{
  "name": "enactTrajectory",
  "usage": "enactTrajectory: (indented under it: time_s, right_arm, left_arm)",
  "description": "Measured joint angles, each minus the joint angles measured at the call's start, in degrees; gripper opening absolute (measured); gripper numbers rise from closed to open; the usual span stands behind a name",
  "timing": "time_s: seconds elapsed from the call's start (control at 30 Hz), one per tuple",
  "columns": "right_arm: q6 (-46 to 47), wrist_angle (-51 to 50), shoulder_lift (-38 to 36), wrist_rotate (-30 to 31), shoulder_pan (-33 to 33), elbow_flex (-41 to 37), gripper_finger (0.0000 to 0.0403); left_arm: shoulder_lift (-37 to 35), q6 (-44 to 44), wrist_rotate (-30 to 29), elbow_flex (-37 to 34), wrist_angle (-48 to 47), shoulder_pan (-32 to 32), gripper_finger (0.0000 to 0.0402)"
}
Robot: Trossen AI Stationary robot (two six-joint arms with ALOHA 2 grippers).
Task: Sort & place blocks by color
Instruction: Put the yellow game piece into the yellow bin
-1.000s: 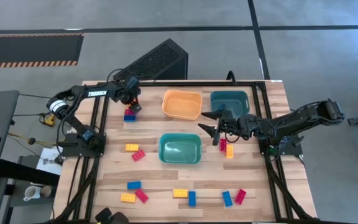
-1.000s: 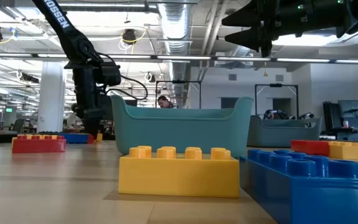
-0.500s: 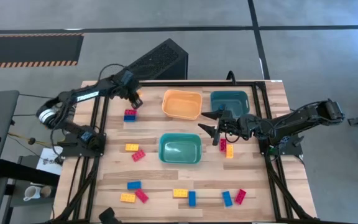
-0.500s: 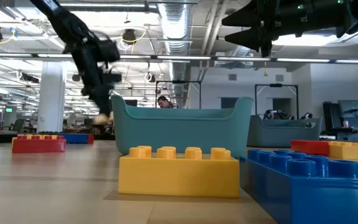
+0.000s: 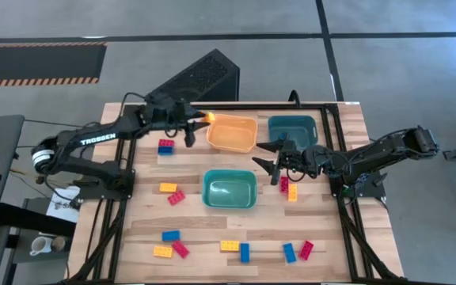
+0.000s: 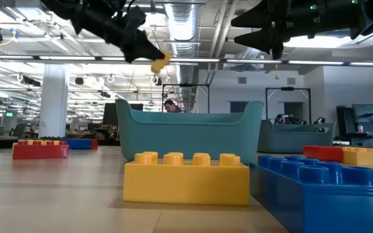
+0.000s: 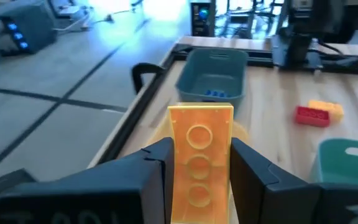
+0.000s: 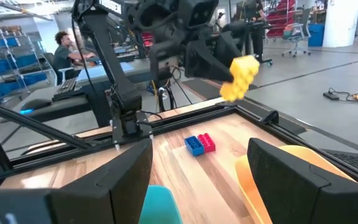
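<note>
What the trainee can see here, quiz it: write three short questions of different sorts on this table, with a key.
1. True or false: the left pincer is shut on a yellow brick, held up off the table.
2. Pick one: the brick hangs nearest the edge of which bin? A) the orange bin B) the middle teal one C) the back teal one
3. Fill the gap: the right pincer stands ____, holding nothing.

Key: 1 true; 2 A; 3 open.
</note>
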Motion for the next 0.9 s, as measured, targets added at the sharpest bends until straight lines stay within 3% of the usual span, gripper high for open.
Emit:
enactTrajectory:
  time_s: [0.47,0.73,0.9]
  right_arm:
    - [-0.3,0.0,0.0,0.0,0.5,0.0,0.0285]
    - [-0.5,-0.1,0.0,0.0,0.6,0.0,0.0285]
    - [-0.5,-0.1,0.0,0.0,0.6,0.0,0.0285]
  left_arm:
    - [20.6,-2.0,1.1,8.8,2.2,-1.9,0.008]
    - [25.1,-2.2,1.0,10.9,2.3,-1.8,0.008]
    - [25.4,-3.5,-0.5,11.0,2.4,-1.6,0.0142]
